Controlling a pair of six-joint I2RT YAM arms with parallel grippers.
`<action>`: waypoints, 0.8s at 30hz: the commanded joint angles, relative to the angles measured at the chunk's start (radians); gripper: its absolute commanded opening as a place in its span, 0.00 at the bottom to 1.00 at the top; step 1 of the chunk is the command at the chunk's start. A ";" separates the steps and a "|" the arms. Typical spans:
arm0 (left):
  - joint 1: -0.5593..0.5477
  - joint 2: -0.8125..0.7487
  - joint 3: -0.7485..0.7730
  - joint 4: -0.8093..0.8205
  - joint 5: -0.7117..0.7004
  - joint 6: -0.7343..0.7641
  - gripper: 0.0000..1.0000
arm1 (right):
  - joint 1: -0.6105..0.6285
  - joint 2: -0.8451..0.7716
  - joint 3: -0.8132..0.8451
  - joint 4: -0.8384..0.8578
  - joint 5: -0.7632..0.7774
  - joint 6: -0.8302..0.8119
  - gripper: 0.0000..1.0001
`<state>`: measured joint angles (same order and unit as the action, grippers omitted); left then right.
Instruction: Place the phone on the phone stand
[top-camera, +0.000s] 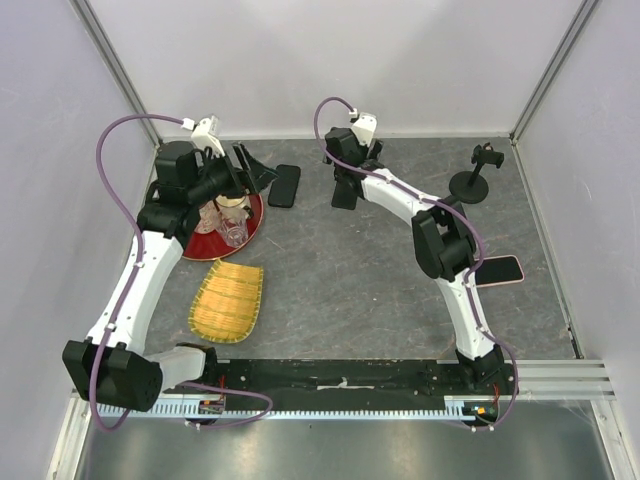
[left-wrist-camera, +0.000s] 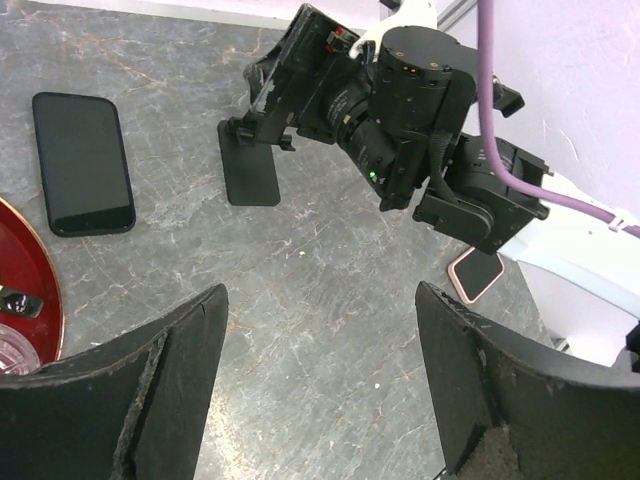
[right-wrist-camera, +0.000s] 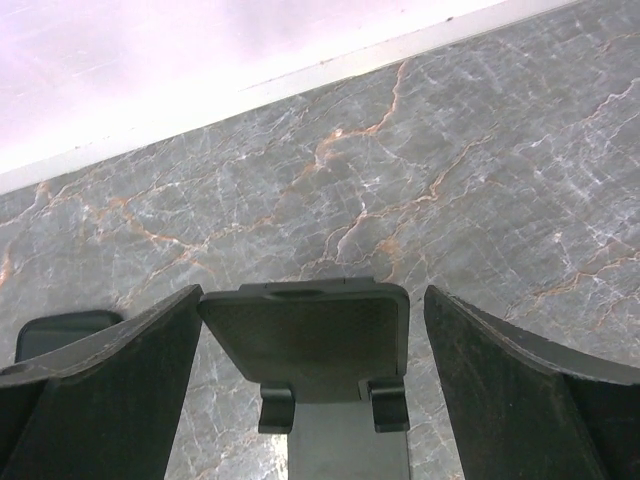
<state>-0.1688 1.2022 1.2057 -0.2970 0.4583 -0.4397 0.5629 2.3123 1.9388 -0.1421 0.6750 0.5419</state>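
A black phone (top-camera: 285, 185) lies flat on the grey table at the back, also in the left wrist view (left-wrist-camera: 83, 162). A flat black phone stand (top-camera: 343, 196) stands just right of it, its backrest tilted (right-wrist-camera: 305, 335). My right gripper (top-camera: 346, 186) is open and straddles the stand's backrest; the left finger (right-wrist-camera: 110, 390) is at the plate's edge and the right finger (right-wrist-camera: 520, 390) is a little apart. My left gripper (top-camera: 256, 168) is open and empty (left-wrist-camera: 320, 380), hovering left of the black phone. A pink-cased phone (top-camera: 498, 270) lies by the right arm.
A red plate (top-camera: 255, 228) with a clear cup and other items sits under the left arm. A yellow woven tray (top-camera: 228, 298) lies in front of it. A black clamp stand on a round base (top-camera: 478, 178) stands at the back right. Walls enclose the table.
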 joint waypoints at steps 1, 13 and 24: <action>0.012 -0.003 0.002 0.070 0.072 -0.042 0.81 | 0.025 0.030 0.069 -0.007 0.113 -0.040 0.96; 0.026 -0.003 -0.009 0.093 0.097 -0.057 0.81 | 0.046 -0.005 0.016 -0.002 0.100 -0.097 0.43; 0.034 0.005 -0.015 0.105 0.117 -0.073 0.81 | 0.103 -0.261 -0.311 0.047 0.029 -0.083 0.00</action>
<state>-0.1410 1.2030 1.1915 -0.2398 0.5354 -0.4820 0.6239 2.1769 1.7210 -0.1055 0.7269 0.4541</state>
